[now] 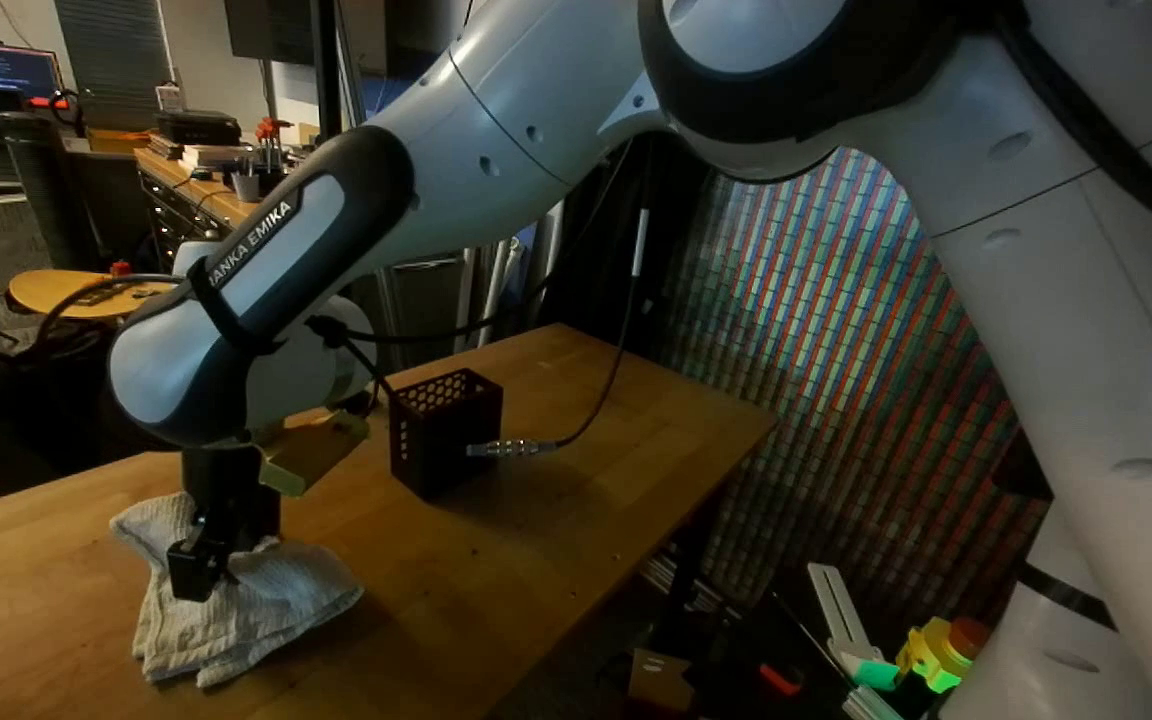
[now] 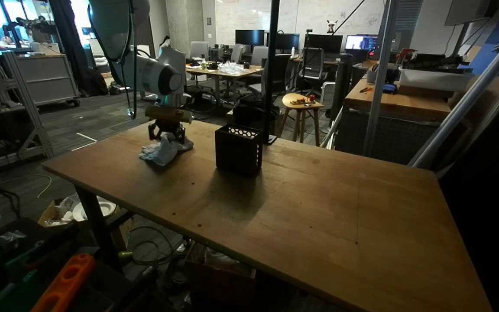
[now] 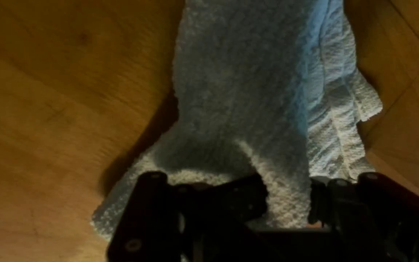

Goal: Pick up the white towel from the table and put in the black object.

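On the tan wooden tabletop (image 2: pixel 319 199) sits the crumpled white cloth towel (image 1: pixel 246 620), heaped in loose folds with its outer edges spread on the wood. You see its colour run from off-white to grey, with a blue cast along one side in the wrist view. Its weave is soft and nubby; in that same view, layered folds with ribbed lines and uneven, rounded edges lie along the right, and a dark shadow borders the left. The tabletop is smooth and faintly grained, marked by small dark spots. Apart from the towel, the black rectangular box (image 2: pixel 237 151) stands upright, square-cornered and flat-walled, with hexagonal holes near its top. The towel lies directly beneath your black two-fingered claw (image 3: pixel 288 199), a raised fold reaching up between the blocky fingers (image 3: pixel 231 200). These are set one on either side of the fold; you cannot tell whether they grip the cloth or merely straddle it.
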Robot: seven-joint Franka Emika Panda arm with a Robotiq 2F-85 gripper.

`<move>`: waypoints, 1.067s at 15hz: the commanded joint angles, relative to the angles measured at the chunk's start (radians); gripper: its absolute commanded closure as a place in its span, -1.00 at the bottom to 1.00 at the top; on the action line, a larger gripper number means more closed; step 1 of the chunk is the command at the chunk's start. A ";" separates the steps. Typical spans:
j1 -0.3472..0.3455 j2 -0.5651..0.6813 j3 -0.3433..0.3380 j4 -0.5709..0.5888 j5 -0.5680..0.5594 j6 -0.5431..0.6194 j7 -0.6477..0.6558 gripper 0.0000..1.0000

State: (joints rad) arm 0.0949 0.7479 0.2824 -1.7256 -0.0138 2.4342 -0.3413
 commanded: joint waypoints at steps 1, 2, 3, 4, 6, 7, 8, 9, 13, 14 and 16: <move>-0.005 -0.112 -0.002 -0.065 0.028 -0.041 0.024 1.00; -0.004 -0.132 -0.006 -0.075 0.028 -0.048 0.032 1.00; -0.004 -0.162 -0.011 -0.088 0.028 -0.057 0.046 1.00; -0.003 -0.188 -0.018 -0.099 0.028 -0.064 0.059 1.00; 0.000 -0.246 -0.040 -0.125 0.023 -0.077 0.099 1.00; 0.003 -0.274 -0.055 -0.136 0.019 -0.086 0.124 1.00; 0.005 -0.298 -0.073 -0.146 0.014 -0.095 0.151 1.00; 0.004 -0.320 -0.092 -0.153 0.013 -0.107 0.182 1.00; 0.000 -0.384 -0.174 -0.159 -0.012 -0.145 0.298 1.00; -0.002 -0.394 -0.191 -0.156 -0.018 -0.153 0.316 1.00; -0.009 -0.412 -0.227 -0.145 -0.034 -0.172 0.343 1.00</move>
State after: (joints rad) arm 0.0891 0.3913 0.0946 -1.8590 -0.0205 2.2953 -0.0592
